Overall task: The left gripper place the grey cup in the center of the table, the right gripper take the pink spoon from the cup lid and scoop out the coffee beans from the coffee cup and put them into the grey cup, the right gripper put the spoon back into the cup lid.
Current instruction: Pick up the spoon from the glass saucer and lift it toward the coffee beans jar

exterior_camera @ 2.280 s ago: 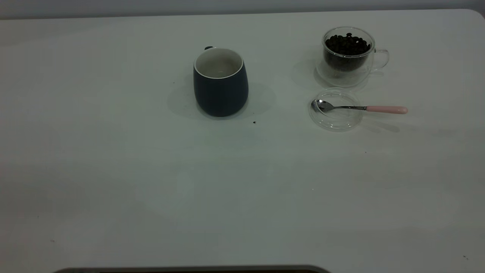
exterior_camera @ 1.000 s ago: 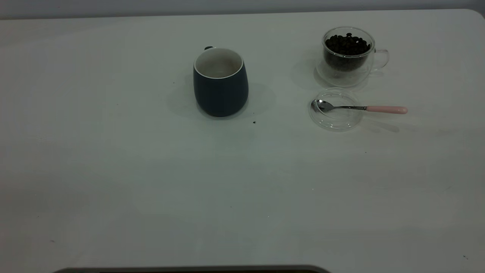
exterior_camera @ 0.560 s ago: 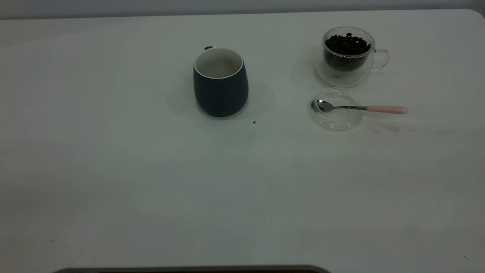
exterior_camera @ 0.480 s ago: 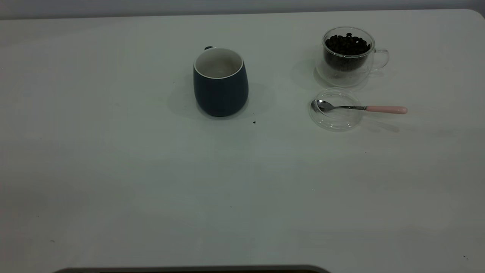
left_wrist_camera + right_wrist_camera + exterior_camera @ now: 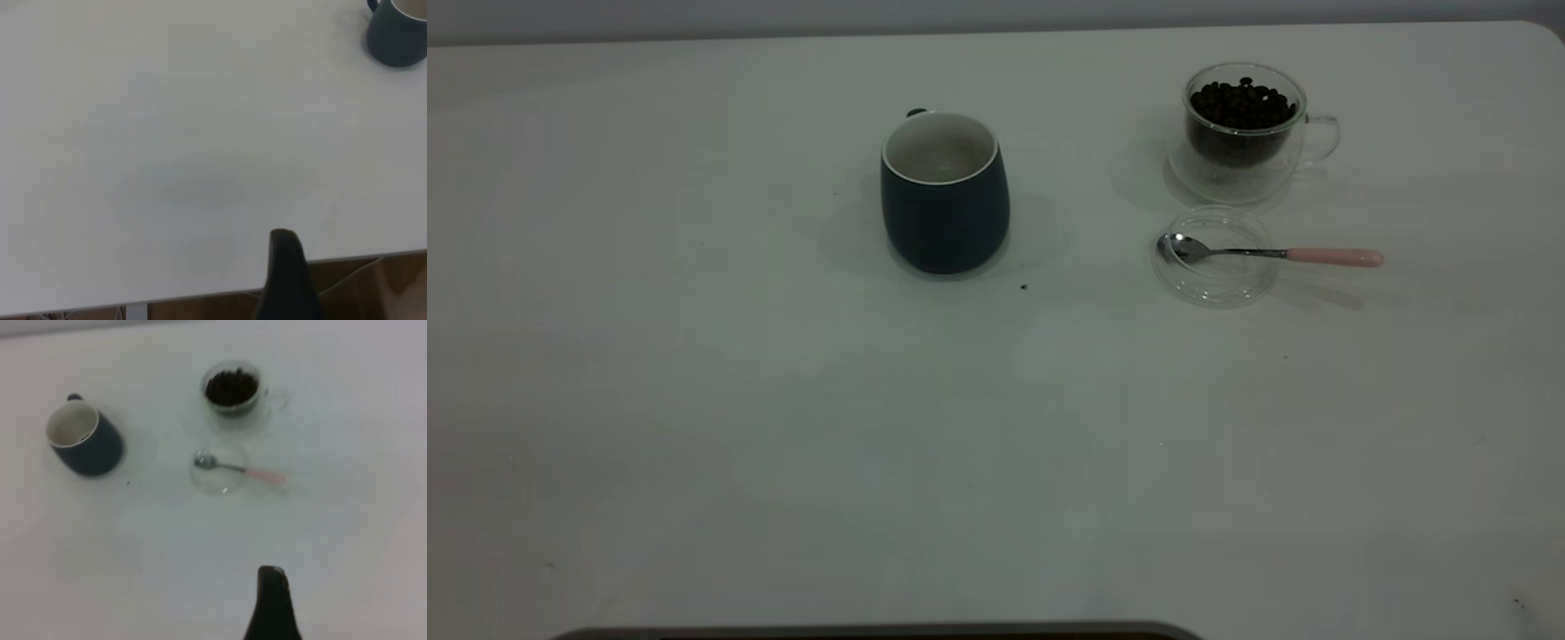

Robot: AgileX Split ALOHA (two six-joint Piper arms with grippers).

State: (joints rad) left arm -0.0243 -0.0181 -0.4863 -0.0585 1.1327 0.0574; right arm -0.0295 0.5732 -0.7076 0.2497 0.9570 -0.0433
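Grey cup (image 5: pixel 945 191) already placed mid-counter; pink spoon (image 5: pixel 1272 254) to be picked next; jaws' state cannot be told.

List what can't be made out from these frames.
- Left claw: left wrist view shows one dark finger only, the rest cut by the frame edge; open or shut unknown. Absent from the exterior view.
- Right claw: same in the right wrist view.
- Grey cup handle: exterior view, mostly hidden behind the cup body.
- Coffee beans depth: the coffee cup's double glass wall distorts it.
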